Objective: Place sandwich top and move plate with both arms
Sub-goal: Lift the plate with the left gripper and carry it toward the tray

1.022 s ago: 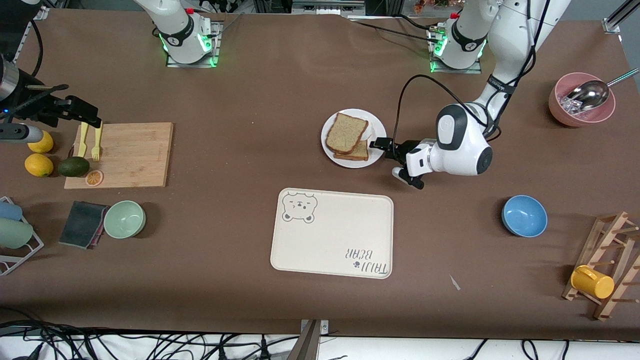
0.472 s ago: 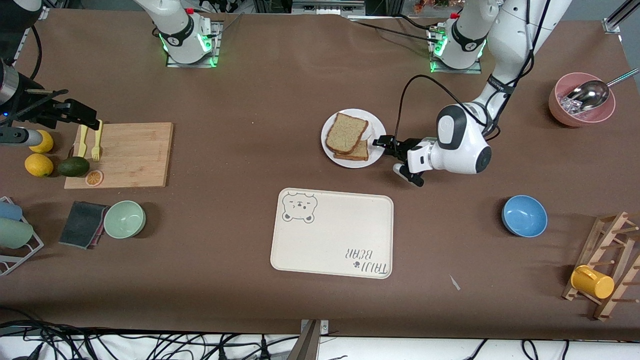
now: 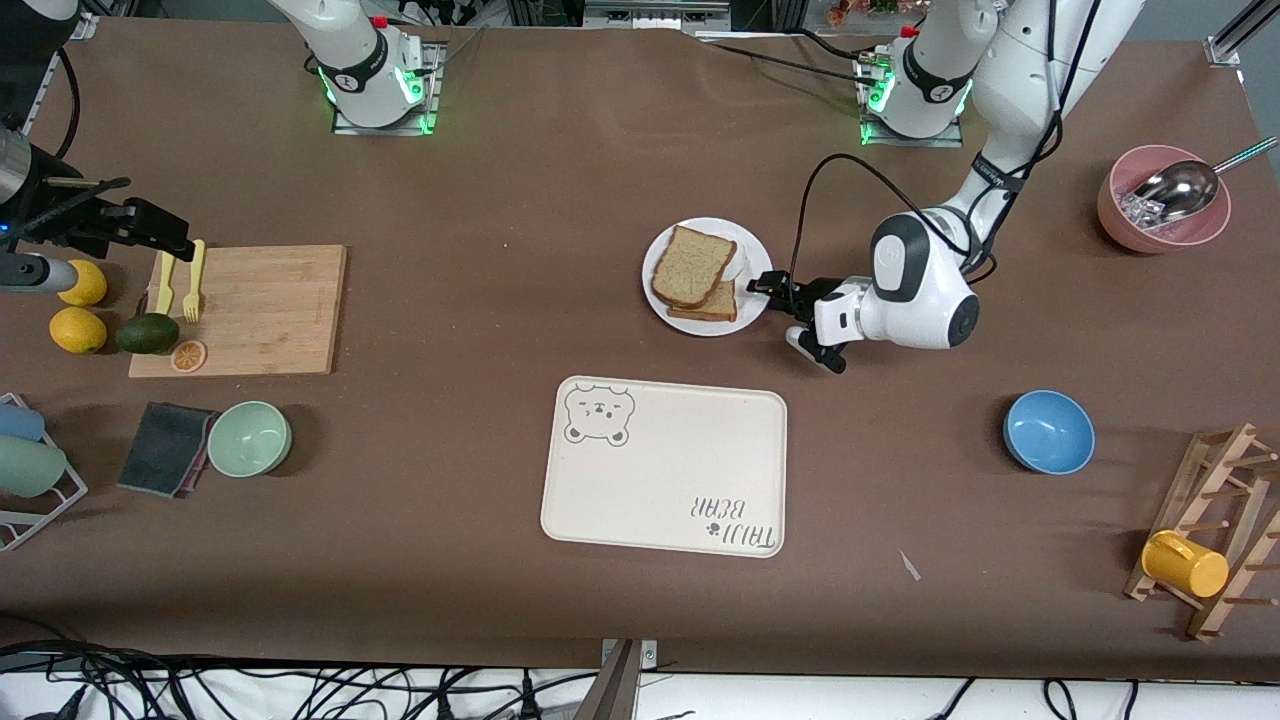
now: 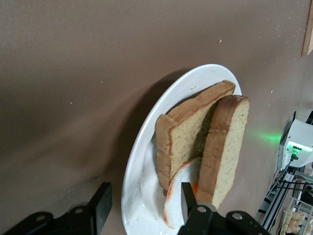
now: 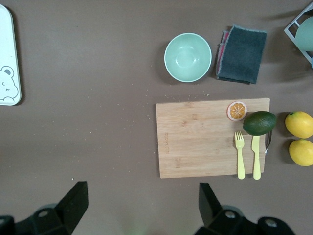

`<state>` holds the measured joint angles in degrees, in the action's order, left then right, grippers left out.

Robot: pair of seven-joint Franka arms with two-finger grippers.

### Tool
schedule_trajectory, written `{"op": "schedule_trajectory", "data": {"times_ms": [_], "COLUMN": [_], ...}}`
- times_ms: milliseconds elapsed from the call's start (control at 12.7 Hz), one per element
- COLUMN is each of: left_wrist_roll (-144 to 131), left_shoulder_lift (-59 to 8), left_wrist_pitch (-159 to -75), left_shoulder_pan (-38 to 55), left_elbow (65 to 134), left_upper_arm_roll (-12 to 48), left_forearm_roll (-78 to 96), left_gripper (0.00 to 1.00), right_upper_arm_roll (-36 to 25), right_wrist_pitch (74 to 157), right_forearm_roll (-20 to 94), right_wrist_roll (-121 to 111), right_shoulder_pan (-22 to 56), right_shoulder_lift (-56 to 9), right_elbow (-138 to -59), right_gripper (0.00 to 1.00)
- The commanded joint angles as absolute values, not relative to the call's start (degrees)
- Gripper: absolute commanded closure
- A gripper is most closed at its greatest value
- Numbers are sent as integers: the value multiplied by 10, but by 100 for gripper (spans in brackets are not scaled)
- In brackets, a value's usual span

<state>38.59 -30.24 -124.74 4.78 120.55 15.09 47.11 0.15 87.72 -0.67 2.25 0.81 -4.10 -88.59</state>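
Observation:
The white plate sits mid-table, farther from the front camera than the cream tray. On it the sandwich top, a tan speckled slice, lies askew on a second slice. In the left wrist view the sandwich top rests over the lower slice, with a white and orange filling between them. My left gripper is low at the plate's edge toward the left arm's end, open, its fingers straddling the plate rim. My right gripper hangs open over the cutting board's end.
The cream bear-print tray lies nearer the front camera than the plate. A blue bowl and a pink bowl with a scoop stand toward the left arm's end. The cutting board, green bowl and fruit lie under the right arm.
My left gripper has edged in onto the plate's rim and its fingers have narrowed. The right gripper has drifted slightly toward the table's end.

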Motion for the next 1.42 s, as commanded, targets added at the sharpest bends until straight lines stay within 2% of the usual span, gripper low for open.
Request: {"op": "schedule_trajectory", "data": {"times_ms": [0,315,393,472,551,944,1101,1337], "left_wrist_roll": [427,427,427,427,427,428,426,425], "left_shoulder_lift": [-312,-309,-309,-309,-310,-309,-308,-308], "left_wrist_pitch": [-1263,-1264,-1264,-1264,-1264,-1252,-1218,-1123], "left_shoulder_pan": [46,53,53,53,54,45,24,-19], "left_elbow": [1216,1227,1228,1228,1228,1225,1219,1193], "left_upper_arm_roll": [154,155,155,155,155,156,156,156], "left_forearm_roll": [493,495,495,495,495,495,509,532], "left_gripper": [39,70,85,96,100,100,100,100], "right_upper_arm_roll": [4,4,4,4,3,1,2,2], "right_wrist_pitch": [878,877,876,876,875,879,878,878], "right_forearm_roll": [-11,-12,-12,-12,-12,-9,-9,-8], "right_wrist_roll": [21,21,20,21,19,24,24,22], "right_shoulder_pan": [4,4,4,4,4,-1,-1,-1], "right_shoulder_lift": [-40,-41,-41,-41,-41,-41,-44,-44], "right_elbow": [-881,-881,-881,-881,-881,-880,-881,-880], "right_gripper": [0,0,0,0,0,0,0,0]}}
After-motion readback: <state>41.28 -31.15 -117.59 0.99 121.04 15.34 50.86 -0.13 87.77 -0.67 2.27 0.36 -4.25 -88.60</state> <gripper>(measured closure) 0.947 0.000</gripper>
